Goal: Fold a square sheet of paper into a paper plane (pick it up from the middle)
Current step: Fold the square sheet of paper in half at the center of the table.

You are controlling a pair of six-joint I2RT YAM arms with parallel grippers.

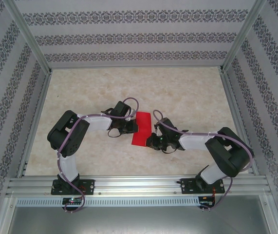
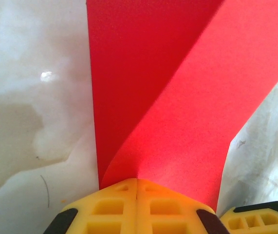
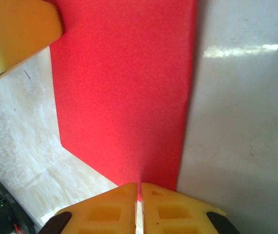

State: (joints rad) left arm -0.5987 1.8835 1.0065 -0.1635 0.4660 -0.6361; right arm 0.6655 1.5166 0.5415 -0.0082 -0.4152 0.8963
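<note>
The bright red square sheet of paper (image 1: 140, 128) lies at the middle of the table between my two grippers, folded over so it looks like a narrow strip from above. My left gripper (image 1: 129, 127) is shut on its left edge; in the left wrist view the sheet (image 2: 177, 97) curls up from the table into the closed yellow fingers (image 2: 109, 209). My right gripper (image 1: 154, 141) is slightly open at the near right edge; the right wrist view shows the sheet (image 3: 124, 92) running into the slightly parted fingertips (image 3: 139, 191). No paper plane shape is visible.
The table top (image 1: 187, 92) is pale marbled stone, walled by patterned panels and an aluminium frame (image 1: 129, 184) at the near edge. The left gripper's yellow finger (image 3: 17, 29) shows in the right wrist view's upper left corner.
</note>
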